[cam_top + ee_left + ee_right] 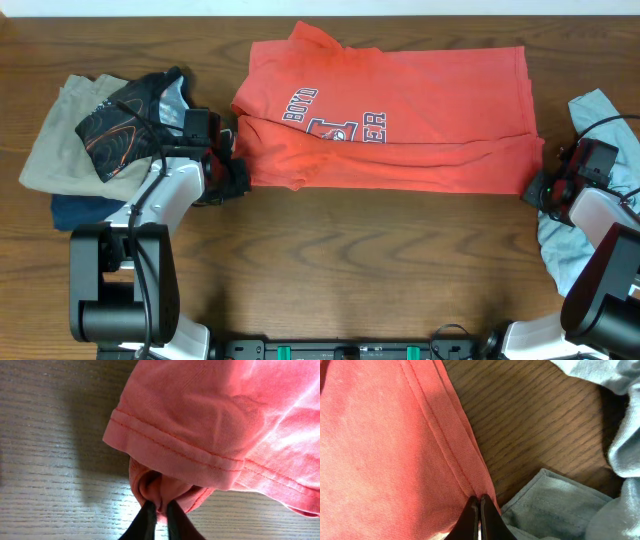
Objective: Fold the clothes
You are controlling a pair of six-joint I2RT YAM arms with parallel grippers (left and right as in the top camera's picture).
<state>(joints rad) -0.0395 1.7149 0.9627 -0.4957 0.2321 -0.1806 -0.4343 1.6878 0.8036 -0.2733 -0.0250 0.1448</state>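
Fingers (145,522), left and right, pinch the coral T-shirt (420,110) at its edges.

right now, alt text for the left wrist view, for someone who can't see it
The left gripper is shut on a bunched fold of the coral-red T-shirt, just below its stitched edge. The shirt fills the upper right; bare wooden table lies to the left.

We're looking down on a dark brown wooden table (330,250) with a streaky grain running side to side, a pale strip (450,8) showing just beyond its far edge, and up close a soft whitish sheen lies on the wood towards its left edge.
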